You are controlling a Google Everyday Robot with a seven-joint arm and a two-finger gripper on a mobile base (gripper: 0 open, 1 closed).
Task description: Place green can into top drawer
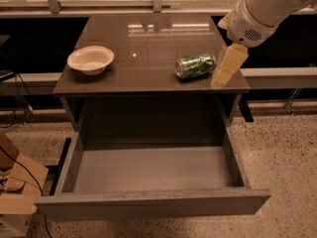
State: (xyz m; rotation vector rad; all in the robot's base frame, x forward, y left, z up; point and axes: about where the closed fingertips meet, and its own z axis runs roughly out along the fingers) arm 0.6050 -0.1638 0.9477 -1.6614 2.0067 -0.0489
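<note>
Lying on its side on the dark tabletop (148, 36), the green can (195, 66) sits toward the right, close to the near edge, its silver end turned to the left and slightly toward the viewer. Just to its right the gripper (222, 78) points downward at the table's near right corner, its cream-coloured tip well above the surface and beside the can, with a small gap showing between them; whether it is spread or closed cannot be told from this angle. The white arm (262, 9) reaches in from the upper right. Below the tabletop the top drawer (153, 205) stands pulled out toward the viewer, its flat grey bottom bare and its long front panel nearest. A cream-white bowl (90, 59) rests upright on the left part of the table, well apart from the can. At the near left, on the speckled floor (282, 148), stands a cardboard box (17, 190).
</note>
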